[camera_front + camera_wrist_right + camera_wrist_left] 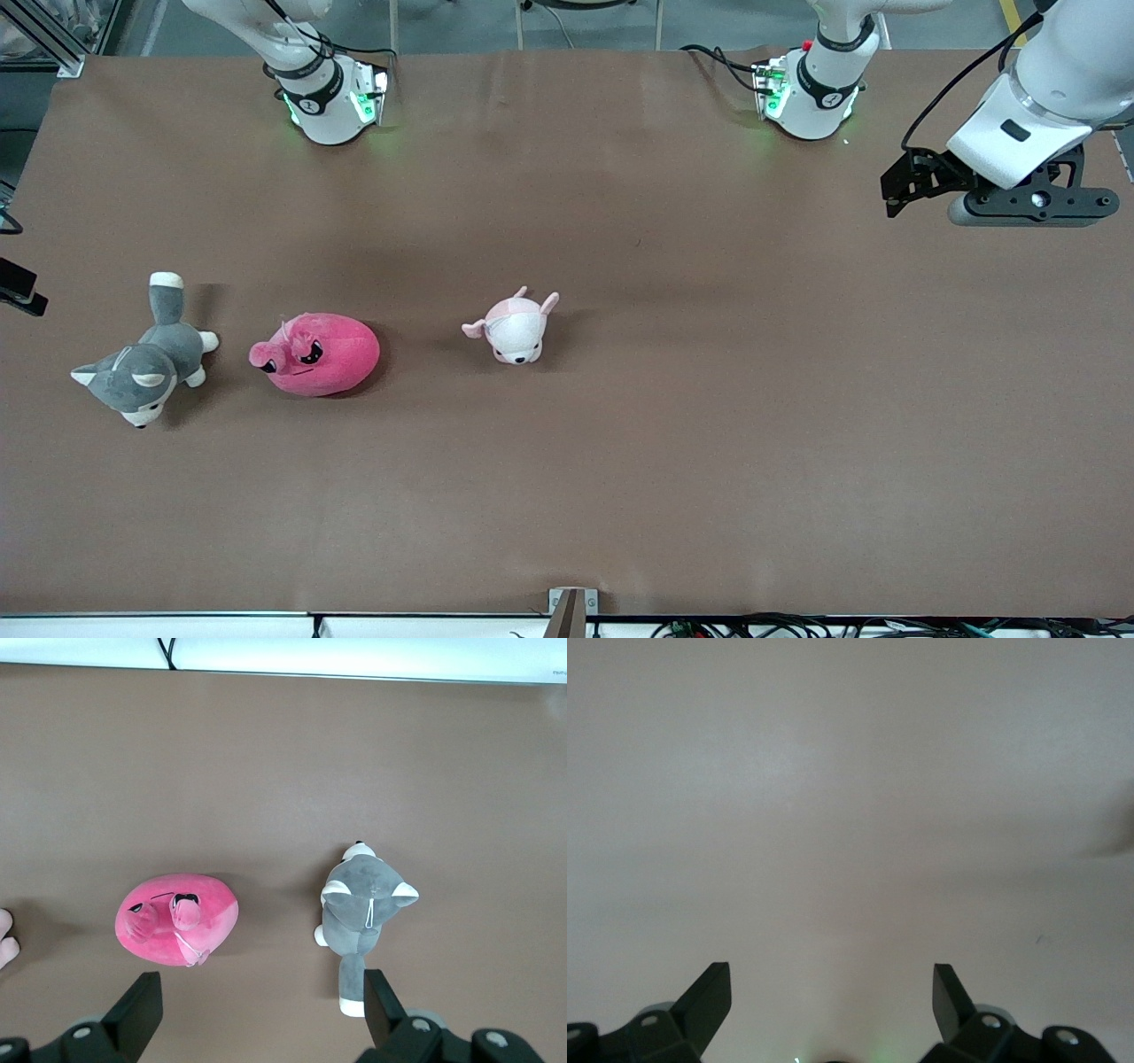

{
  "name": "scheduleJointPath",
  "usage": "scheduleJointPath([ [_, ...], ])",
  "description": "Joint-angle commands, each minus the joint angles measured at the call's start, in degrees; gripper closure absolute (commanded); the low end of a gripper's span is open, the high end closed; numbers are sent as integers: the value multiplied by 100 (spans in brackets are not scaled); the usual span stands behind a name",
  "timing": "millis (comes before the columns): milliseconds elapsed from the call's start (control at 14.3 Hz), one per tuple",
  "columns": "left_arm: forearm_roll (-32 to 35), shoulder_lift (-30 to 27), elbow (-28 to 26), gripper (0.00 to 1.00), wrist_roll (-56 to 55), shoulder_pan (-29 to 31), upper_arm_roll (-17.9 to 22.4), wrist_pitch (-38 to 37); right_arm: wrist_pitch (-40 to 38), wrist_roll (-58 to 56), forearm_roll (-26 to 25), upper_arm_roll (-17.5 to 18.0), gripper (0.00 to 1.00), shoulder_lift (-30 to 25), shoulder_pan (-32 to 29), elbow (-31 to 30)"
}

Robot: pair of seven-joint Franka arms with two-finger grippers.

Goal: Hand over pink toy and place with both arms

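We see the large hot-pink, blob-shaped plush toy (317,354) (177,919) lying on the brown table (709,399), toward the right arm's end. Its black angry eyes and small snout point toward that end. It sits untouched, with no hand on it, its rounded body resting flat.

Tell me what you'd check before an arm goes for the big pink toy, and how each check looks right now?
1. Pink toy free on the table, touching no neighbour: ok.
2. Right gripper open: ok.
3. Right gripper centred over the toy: not ok, it sits between the toy and the grey husky.
4. Left gripper open, empty: ok.
5. Left arm waits at its end of the table: ok.
6. Placing spot marked: cannot tell.
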Motion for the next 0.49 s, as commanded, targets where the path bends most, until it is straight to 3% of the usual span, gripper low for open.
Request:
scheduleJointPath([
  [0, -59, 129, 158, 0, -37, 23, -34, 42, 72, 256, -45, 46, 0, -85, -15, -188],
  [140, -59, 182, 176, 0, -20, 58, -34, 104, 115, 257, -45, 46, 0, -198, -24, -344],
  [419, -41, 200, 194, 0, -10, 32, -34, 244, 599, 388, -28, 230, 0, -927, -339, -1408],
])
